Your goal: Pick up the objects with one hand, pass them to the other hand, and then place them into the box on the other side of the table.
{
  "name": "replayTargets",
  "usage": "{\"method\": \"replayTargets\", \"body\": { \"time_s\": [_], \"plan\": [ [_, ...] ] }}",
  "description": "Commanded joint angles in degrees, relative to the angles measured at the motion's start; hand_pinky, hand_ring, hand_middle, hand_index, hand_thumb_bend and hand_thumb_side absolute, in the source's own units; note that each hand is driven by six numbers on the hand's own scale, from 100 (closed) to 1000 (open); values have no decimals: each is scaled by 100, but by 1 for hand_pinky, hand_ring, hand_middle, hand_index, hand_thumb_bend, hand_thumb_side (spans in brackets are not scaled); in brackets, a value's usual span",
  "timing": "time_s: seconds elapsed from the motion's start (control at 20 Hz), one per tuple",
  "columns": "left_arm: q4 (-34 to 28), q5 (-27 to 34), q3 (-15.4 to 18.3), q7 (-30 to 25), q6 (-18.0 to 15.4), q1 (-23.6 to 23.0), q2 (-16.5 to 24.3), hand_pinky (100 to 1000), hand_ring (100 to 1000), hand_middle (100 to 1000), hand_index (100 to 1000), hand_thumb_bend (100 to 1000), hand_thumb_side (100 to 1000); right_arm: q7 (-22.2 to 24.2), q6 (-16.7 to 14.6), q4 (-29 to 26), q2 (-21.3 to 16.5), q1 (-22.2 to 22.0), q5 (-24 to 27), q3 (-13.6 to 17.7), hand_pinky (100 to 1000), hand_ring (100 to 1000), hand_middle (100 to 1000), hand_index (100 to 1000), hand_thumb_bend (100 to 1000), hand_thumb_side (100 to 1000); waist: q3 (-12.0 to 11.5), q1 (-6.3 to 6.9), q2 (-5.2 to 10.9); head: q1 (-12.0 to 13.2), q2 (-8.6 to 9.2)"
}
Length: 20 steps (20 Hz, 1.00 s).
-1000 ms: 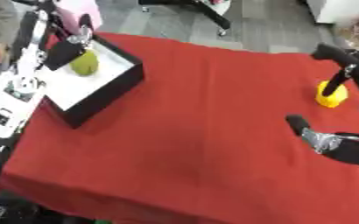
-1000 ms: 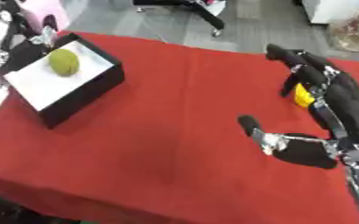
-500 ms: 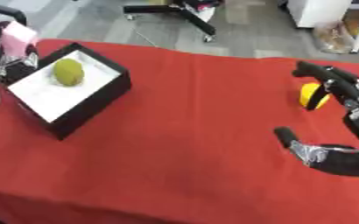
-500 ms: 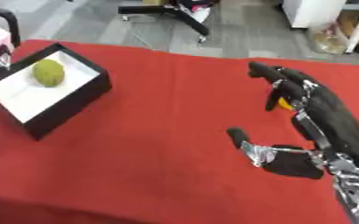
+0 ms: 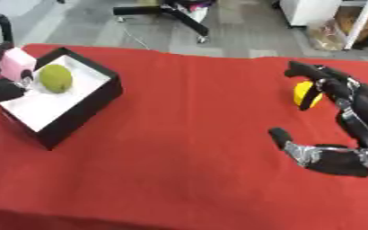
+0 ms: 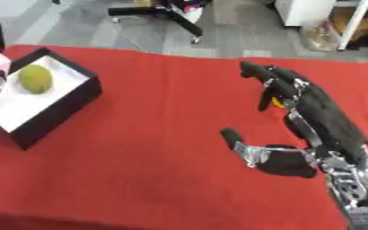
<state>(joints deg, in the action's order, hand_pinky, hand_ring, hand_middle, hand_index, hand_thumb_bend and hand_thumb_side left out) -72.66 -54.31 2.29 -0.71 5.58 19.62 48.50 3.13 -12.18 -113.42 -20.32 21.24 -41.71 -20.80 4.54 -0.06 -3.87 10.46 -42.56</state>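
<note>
Red cloth covers the table (image 5: 187,148); grey floor and the base of an office chair (image 5: 168,11) lie beyond its far edge.

Left eye view: right hand (image 5: 340,87) at right of frame, fingers only slightly bent and spread, reaching over a yellow object (image 5: 303,93) that lies on the cloth at upper right. Whether the fingers touch it cannot be told; nothing is clamped. Thumb (image 5: 280,136) sticks out separately toward frame centre, well apart from the fingers. Black box (image 5: 77,119) with white floor sits at upper left, holding a yellow-green round fruit (image 5: 55,78) toward its far side. Left hand (image 5: 2,87) shows only as dark parts at the left edge beside the box, with a pink thing (image 5: 18,65) there; its finger state cannot be told.

Right eye view: same layout. Yellow object is mostly hidden behind the right hand's fingers; only a sliver shows.
</note>
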Motion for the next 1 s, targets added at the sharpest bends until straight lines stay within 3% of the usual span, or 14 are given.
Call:
{"method": "replayTargets", "body": {
  "time_s": [0.05, 0.25, 0.35, 0.4, 0.5, 0.6, 0.65, 0.75, 0.9, 1.0],
  "plan": [
    [-557, -354, 122, -451, -155, -12, 396, 994, 923, 1000, 1000, 848, 1000, -7, 16, -117, -68, 88, 3, 74, 868, 469, 796, 968, 335, 617, -13, 38, 92, -83, 11],
    [-818, -746, 142, -1252, -379, -38, 444, 1000, 925, 1000, 1000, 882, 1000, -4, 16, -117, -70, 85, 6, 70, 868, 469, 796, 968, 333, 620, -14, 45, 98, -162, -14],
    [-891, -774, 174, -1459, -451, -40, 404, 994, 923, 1000, 1000, 831, 1000, -1, 19, -117, -73, 81, 6, 72, 868, 469, 795, 968, 331, 620, -9, 43, 97, -208, -14],
    [-954, -725, 201, -1478, -472, -42, 374, 968, 917, 1000, 1000, 712, 971, -2, 24, -117, -76, 78, 5, 77, 868, 469, 796, 969, 330, 621, -10, 41, 96, -228, -17],
    [-1228, -290, 271, -1280, -497, -72, 264, 942, 915, 968, 1000, 570, 882, -5, 47, -117, -97, 76, 1, 100, 868, 469, 793, 968, 328, 620, -28, 36, 90, -298, -38],
    [-1609, 467, 278, -1039, -568, -147, 137, 908, 928, 922, 1000, 256, 809, -17, 85, -117, -142, 85, 14, 134, 866, 467, 789, 965, 323, 618, -50, 30, 81, -408, -81],
    [-1874, 987, 251, -938, -678, -194, 39, 903, 939, 909, 1000, 144, 781, -36, 139, -117, -175, 84, 55, 163, 863, 461, 783, 961, 315, 614, -63, 22, 75, -496, -117],
    [-2503, 2207, 167, -828, -1006, -330, -165, 876, 953, 877, 970, 100, 840, -135, 338, -40, -269, 78, 288, 227, 854, 448, 774, 951, 284, 617, -90, -4, 54, -743, -146],
    [-3467, 4024, 28, -952, -1408, -503, -548, 824, 936, 829, 934, 100, 773, -404, 690, 344, -528, 119, 721, 367, 844, 434, 785, 941, 240, 610, -160, -51, 18, -1333, -155],
    [-3977, 4835, -40, -1129, -1481, -556, -810, 807, 922, 807, 919, 100, 745, -643, 899, 743, -730, 185, 954, 474, 841, 429, 796, 938, 227, 614, -218, -75, -9, -1800, -156]
  ]
}}
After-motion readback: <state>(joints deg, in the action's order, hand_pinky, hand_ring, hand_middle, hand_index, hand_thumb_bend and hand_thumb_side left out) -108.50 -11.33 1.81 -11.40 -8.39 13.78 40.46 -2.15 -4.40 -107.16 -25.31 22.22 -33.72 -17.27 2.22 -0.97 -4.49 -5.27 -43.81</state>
